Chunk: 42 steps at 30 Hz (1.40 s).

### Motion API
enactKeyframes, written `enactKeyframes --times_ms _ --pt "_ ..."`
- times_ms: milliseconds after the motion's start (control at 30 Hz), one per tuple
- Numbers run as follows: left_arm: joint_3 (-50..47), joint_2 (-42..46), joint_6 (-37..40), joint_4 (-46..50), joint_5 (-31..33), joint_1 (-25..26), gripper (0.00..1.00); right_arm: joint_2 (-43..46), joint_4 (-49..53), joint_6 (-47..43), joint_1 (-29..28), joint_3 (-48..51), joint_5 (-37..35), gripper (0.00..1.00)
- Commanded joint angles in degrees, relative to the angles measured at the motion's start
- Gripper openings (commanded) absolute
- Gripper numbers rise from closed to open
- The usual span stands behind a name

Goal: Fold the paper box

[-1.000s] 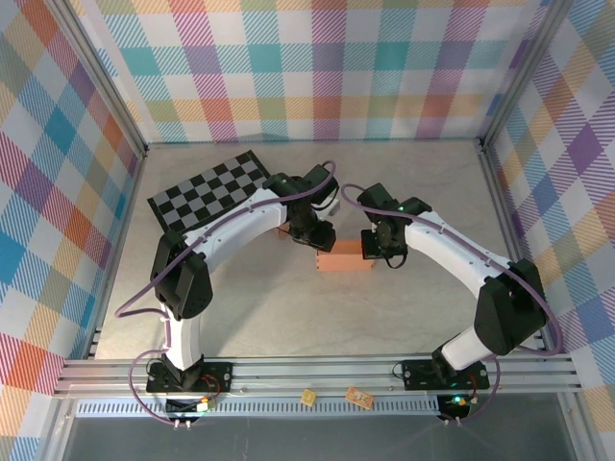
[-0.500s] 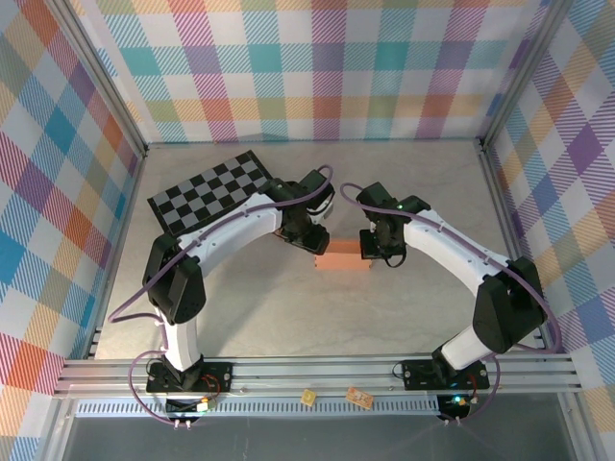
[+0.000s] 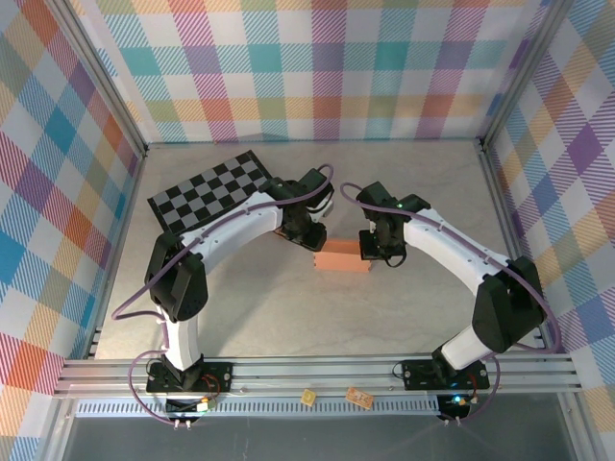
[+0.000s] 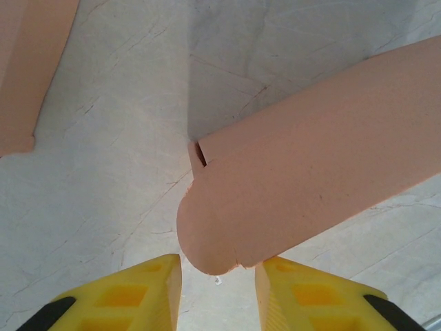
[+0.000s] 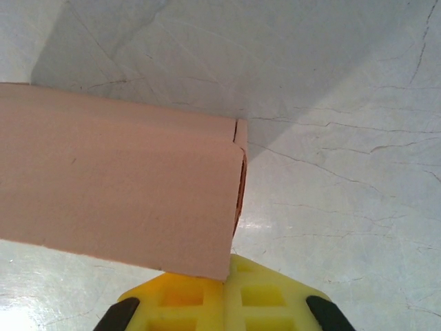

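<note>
**Pale worktop [image 3: 288, 317], box [image 3: 344, 257] mid-fold**

Bright check walls stand all round. The box sits in the middle, between both hands. The left hand [image 4: 217, 265] has its fingers apart around the round flap [image 4: 220, 227] tip. The right hand [image 5: 227, 276] is shut tight and touches the box's right end. I think tucking the flap comes next, with a gentle pinch. The left hand has moved slightly to the left.

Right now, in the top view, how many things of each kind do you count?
Robot arms: 2 (left arm, right arm)
Paper box: 1
Checkerboard mat: 1
Small tan pieces: 2
Total: 6
</note>
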<state>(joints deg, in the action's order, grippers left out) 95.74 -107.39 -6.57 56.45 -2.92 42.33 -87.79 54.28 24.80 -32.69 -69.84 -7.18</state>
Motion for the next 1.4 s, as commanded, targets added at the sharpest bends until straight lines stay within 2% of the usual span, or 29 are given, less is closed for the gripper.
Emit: enactKeyframes --times_ms 0,233,433,633,733,1367 --pt "-1.79 0.75 1.75 -1.09 0.44 -0.31 0.35 -1.24 1.65 -0.66 0.06 -1.66 2.25 0.0" --pt "-0.65 -0.58 3.7 -2.26 1.67 -0.4 0.33 -1.44 2.31 -1.11 0.41 -2.44 3.22 0.0" --pt "0.79 -0.87 4.5 -2.19 2.26 -0.4 0.25 -1.16 2.76 -1.43 0.68 -2.6 3.61 0.0" --pt "2.3 -1.85 4.72 -1.0 1.74 -0.4 0.09 -1.15 3.36 -1.59 0.78 -2.99 3.61 0.0" --pt "3.6 -2.02 4.58 0.19 1.23 -0.45 0.04 -1.24 3.97 -1.55 0.95 -3.37 3.39 0.0" --pt "9.27 -3.73 -5.77 9.07 -9.31 -0.71 0.03 -3.1 6.39 -2.9 2.85 -6.66 4.91 0.0"
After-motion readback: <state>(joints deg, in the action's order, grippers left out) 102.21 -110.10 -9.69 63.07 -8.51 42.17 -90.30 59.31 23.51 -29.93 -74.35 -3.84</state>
